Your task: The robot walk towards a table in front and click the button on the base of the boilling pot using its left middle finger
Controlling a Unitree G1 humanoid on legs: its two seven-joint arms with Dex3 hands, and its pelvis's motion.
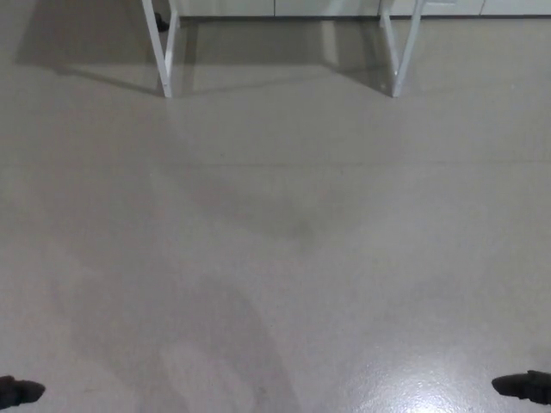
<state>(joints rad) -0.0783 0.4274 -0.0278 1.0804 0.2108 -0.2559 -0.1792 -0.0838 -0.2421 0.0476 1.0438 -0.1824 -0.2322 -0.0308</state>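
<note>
The head view looks down at a pale grey floor. At the top edge stand the white legs of a table, one pair at the left (164, 52) and one pair at the right (403, 47); the tabletop, the boiling pot and its button are out of frame. A black tip of my left hand (19, 392) shows at the bottom left corner. A black tip of my right hand (523, 386) shows at the bottom right corner. Too little of either hand shows to read its fingers.
A stretch of grey floor (275, 241) lies between me and the table legs, with soft shadows and a bright reflection near the bottom right. A white wall or cabinet base (284, 7) runs behind the legs.
</note>
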